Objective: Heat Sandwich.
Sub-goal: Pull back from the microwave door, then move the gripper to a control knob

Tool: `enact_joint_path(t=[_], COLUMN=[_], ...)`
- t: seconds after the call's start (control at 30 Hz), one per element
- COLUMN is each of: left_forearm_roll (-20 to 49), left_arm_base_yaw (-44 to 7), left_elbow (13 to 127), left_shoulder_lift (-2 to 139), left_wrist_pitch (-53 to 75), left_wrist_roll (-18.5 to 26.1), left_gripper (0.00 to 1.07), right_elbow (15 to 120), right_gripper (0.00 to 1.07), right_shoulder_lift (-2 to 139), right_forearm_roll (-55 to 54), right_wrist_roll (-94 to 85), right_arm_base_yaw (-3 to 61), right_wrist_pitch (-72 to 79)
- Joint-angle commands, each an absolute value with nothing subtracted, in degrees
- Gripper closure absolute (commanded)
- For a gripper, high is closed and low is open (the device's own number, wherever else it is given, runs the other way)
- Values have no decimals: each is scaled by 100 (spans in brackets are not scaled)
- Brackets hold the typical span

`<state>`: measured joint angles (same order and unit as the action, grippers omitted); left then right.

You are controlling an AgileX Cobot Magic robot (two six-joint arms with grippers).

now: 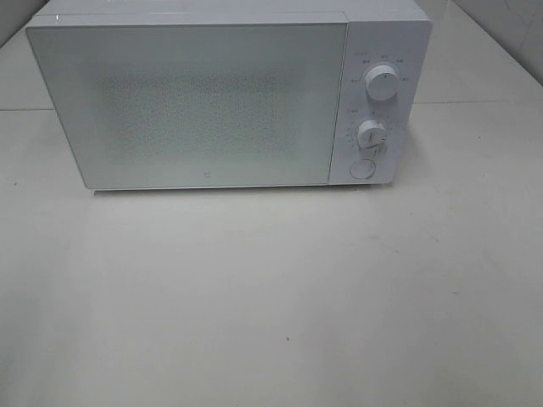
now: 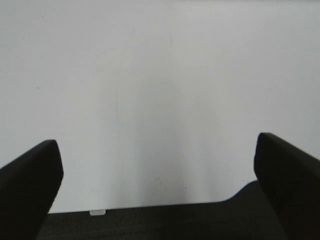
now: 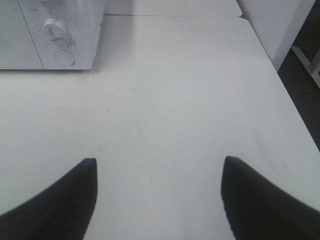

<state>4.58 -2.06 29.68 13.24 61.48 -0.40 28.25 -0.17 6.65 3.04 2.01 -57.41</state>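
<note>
Sandwich unseen, microwave door (image 1: 204, 106) shut, both jaws wide, empty

The microwave (image 1: 373, 34) has a shut door (image 1: 187, 106) hiding its inside. Print (image 1: 363, 59) around the knobs (image 1: 383, 84) is too small to read. The left claw (image 2: 159, 150) and right claw (image 3: 160, 170) run off the frame's edge.
</note>
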Motion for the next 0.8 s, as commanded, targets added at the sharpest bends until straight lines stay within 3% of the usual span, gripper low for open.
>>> enact_joint_path(t=[0.03,0.27,0.8], left_forearm_roll=[504,510,516], left_arm_base_yaw=[-126,-126,-126], left_elbow=[2962,2962,2962], left_shoulder_lift=[779,-189,-155], left_wrist_pitch=[6131,6131,6131], left_wrist_roll=[-52,-52,-57], left_gripper=[7,7,7], right_elbow=[2830,2830,2830], right_gripper=[39,39,39], right_shoulder_lift=[-183,-183,-183], right_forearm_roll=[693,693,699], right_wrist_roll=[309,309,309], right_arm_base_yaw=[149,149,149], right_wrist_pitch=[-5701,-5701,-5701])
